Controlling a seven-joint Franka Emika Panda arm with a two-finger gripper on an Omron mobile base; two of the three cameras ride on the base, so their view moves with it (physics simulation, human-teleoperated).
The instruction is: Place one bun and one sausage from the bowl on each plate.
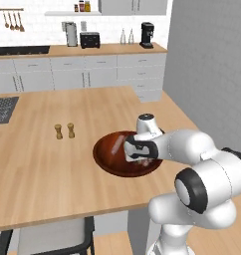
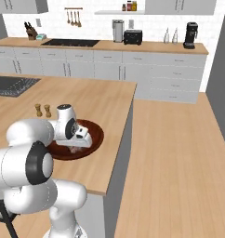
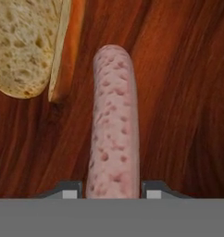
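Bowl, wide, glossy and dark red-brown, sits on the wooden tabletop near its front edge, directly beneath the claw, which hangs low inside it, over the side nearer the robot. In the right base view the same bowl spreads out around and under the claw.

Seen from the hand, the wood-grained floor of the bowl lies behind everything, very close. A cut bun lies ahead of the claw and off to one side, its pale crumb face up and its brown crust edge toward the sausage, apart from it by a thin strip of bowl.

A pink speckled sausage runs straight away from the claw, its near end set between the two fingertips. The jaws stand about as wide as the sausage, one tip at each flank; whether they press it cannot be told.

Two small wooden shakers stand on the tabletop beyond the claw, well apart from it.
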